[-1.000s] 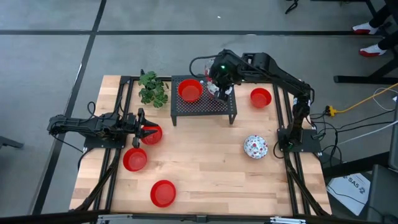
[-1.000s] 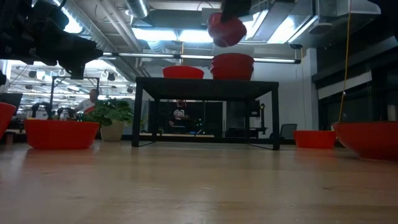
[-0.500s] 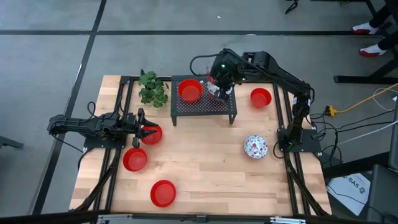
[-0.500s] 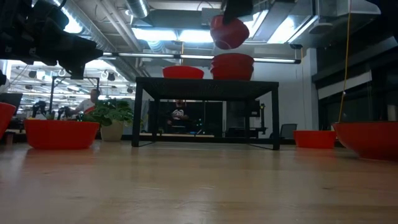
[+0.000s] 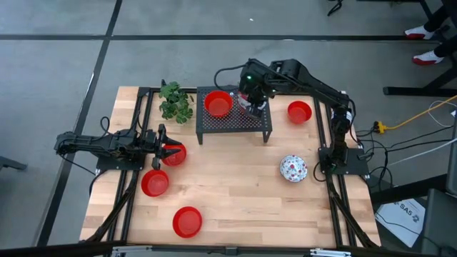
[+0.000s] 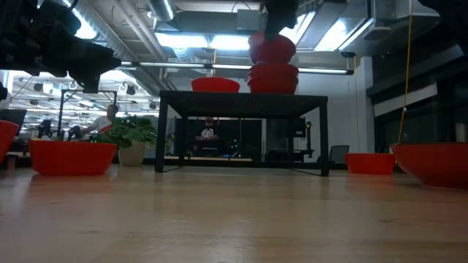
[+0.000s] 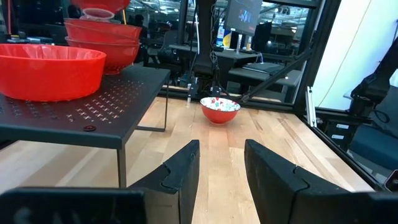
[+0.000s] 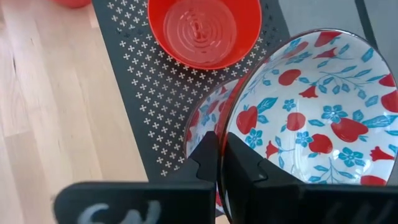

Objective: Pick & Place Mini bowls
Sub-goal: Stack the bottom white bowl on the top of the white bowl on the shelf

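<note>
a black perforated rack (image 5: 234, 118) stands at the wooden table's (image 5: 235, 193) far edge, with a green leafy plant (image 5: 175, 101) just beside it.

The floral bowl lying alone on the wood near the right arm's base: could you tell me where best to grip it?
It appears to lie right side up, so the floral bowl offers its rim from above. I would probably come down from above and pinch its upper rim.

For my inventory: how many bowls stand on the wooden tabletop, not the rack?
5: one bowl by the left fingers, two nearer the front, one beside the rack, a floral one by the right arm's base.
</note>
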Available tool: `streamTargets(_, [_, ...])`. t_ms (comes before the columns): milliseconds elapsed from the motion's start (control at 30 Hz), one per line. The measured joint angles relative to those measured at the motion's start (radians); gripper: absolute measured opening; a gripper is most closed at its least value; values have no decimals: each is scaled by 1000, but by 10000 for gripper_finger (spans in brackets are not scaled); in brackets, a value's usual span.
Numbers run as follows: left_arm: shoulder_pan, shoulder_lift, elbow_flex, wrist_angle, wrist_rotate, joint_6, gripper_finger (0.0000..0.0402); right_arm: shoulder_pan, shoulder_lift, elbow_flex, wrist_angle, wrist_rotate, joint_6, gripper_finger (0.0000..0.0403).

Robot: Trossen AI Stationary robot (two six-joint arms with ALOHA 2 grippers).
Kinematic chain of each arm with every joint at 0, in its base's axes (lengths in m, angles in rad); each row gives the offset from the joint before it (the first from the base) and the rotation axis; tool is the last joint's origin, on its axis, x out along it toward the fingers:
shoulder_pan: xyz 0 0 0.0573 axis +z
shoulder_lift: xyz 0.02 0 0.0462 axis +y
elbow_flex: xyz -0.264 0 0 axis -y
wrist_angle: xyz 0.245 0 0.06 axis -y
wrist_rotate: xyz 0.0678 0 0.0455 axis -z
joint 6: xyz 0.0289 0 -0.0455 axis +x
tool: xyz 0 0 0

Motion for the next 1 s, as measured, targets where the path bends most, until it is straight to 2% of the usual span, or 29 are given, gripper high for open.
streamTargets(300, [0,0,0,-1,0,0,123,-17,16,0,-26,-43,52,11])
streamTargets(1000, [0,0,0,0,0,0,123,-17,60,0,-51,-46,97,17])
